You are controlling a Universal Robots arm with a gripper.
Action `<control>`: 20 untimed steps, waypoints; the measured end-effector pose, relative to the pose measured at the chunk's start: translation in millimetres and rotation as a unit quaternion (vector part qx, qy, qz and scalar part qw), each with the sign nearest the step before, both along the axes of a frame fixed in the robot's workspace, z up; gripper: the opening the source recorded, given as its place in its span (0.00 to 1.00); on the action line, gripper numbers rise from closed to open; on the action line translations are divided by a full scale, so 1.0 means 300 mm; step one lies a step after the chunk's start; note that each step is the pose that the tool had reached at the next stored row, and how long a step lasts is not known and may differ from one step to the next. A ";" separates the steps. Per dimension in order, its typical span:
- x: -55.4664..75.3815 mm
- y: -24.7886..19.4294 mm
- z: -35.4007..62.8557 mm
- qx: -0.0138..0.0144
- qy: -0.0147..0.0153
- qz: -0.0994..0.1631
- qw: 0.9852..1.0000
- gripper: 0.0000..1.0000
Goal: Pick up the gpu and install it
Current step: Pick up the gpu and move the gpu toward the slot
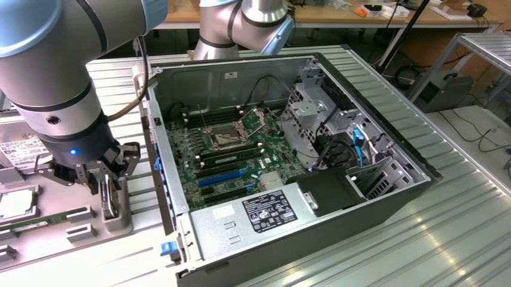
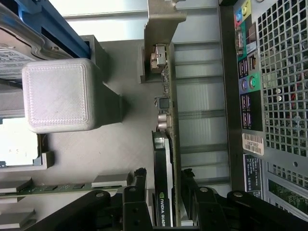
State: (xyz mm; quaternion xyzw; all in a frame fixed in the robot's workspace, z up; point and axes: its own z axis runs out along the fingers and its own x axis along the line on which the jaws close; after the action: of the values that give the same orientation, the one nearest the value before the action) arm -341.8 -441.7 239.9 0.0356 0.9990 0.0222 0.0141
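The gpu (image 2: 170, 110) stands on its edge in a grey holder tray (image 2: 120, 159). It is a green board with a black cooler face and a silver bracket (image 2: 161, 24) at its far end. My gripper (image 2: 163, 180) is open and straddles the card, with one black finger (image 2: 140, 178) on the cooler side and the other on the board side, close to it. In the exterior view the gripper (image 1: 107, 190) hangs over the gpu (image 1: 111, 207) at the exterior view's left, beside the open computer case (image 1: 399, 143).
The case lies on its side with the motherboard (image 1: 231, 146) and its expansion slots exposed, and a power supply (image 1: 267, 212) at the near end. The tray (image 1: 72, 224) also holds a hard drive (image 1: 20, 152) and a memory stick (image 1: 36, 221). A grey block (image 2: 57, 96) stands beside the card.
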 end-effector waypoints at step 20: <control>0.000 0.000 0.000 -0.001 0.000 0.000 1.000 0.27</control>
State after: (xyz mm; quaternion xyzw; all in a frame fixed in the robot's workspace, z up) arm -341.8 -441.7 239.9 0.0356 0.9990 0.0209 0.0141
